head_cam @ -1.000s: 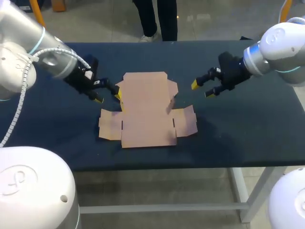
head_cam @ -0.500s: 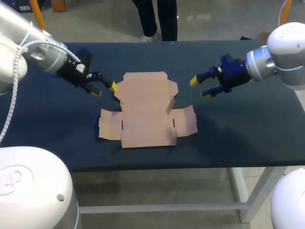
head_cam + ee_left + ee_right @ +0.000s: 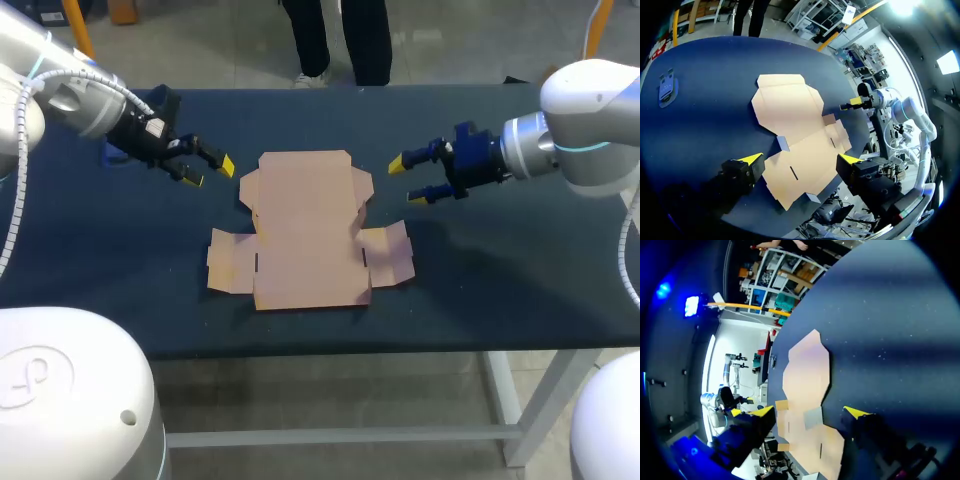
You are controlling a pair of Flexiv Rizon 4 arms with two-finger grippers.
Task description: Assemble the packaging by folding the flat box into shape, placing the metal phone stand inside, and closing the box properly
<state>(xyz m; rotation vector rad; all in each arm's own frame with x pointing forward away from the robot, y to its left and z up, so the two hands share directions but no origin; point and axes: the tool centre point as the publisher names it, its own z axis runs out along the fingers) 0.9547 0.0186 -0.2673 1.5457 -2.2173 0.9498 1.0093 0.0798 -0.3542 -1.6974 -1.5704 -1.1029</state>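
Note:
The flat brown cardboard box point(image 3: 305, 230) lies unfolded in the middle of the dark blue table point(image 3: 520, 250). My left gripper point(image 3: 205, 168) hovers open just off the box's far left corner, holding nothing. My right gripper point(image 3: 408, 178) stands open beside the box's far right corner, also holding nothing. In the left wrist view the box point(image 3: 795, 135) spreads out ahead of the open left gripper point(image 3: 800, 160), and a small grey metal piece point(image 3: 667, 87), probably the phone stand, lies off to one side. In the right wrist view the box point(image 3: 807, 370) lies ahead of the open right gripper point(image 3: 810, 412).
The box's side flaps point(image 3: 230, 265) stick out flat to the left and right. Bare table lies to the right of the box and along the front.
My left gripper has drawn back from the box's left edge, up and to the left. My right gripper has shifted slightly left, closer to the box. The box has not moved.

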